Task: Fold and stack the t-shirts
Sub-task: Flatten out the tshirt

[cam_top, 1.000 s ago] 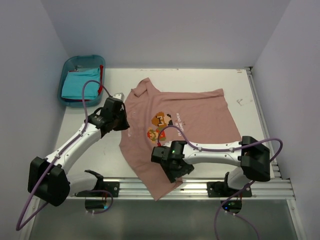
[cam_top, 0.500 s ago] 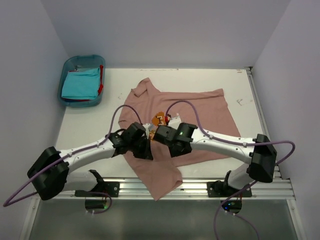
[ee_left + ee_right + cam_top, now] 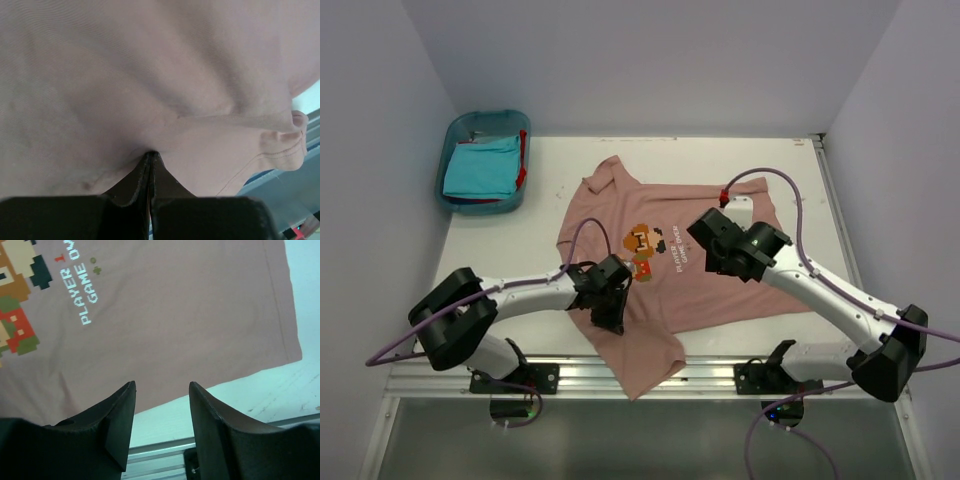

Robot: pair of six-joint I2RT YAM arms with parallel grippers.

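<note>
Right gripper (image 3: 162,387) is swinging off the print toward the hem end, jaws apart, while left gripper (image 3: 150,160) is clamping the pink t-shirt (image 3: 670,215), lying long-axis left-right on the table (image 3: 490,245), by its near sleeve.

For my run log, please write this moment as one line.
left gripper: shut on pink t-shirt | right gripper: open, above it | turquoise t-shirt: in blue bin

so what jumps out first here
The pink t-shirt with its pixel-character print lies spread across the table. The left arm's jaws are shut on its cloth near the front edge, while the right arm's jaws stand open above its right half. A turquoise t-shirt sits in the blue bin at the far left corner.
</note>
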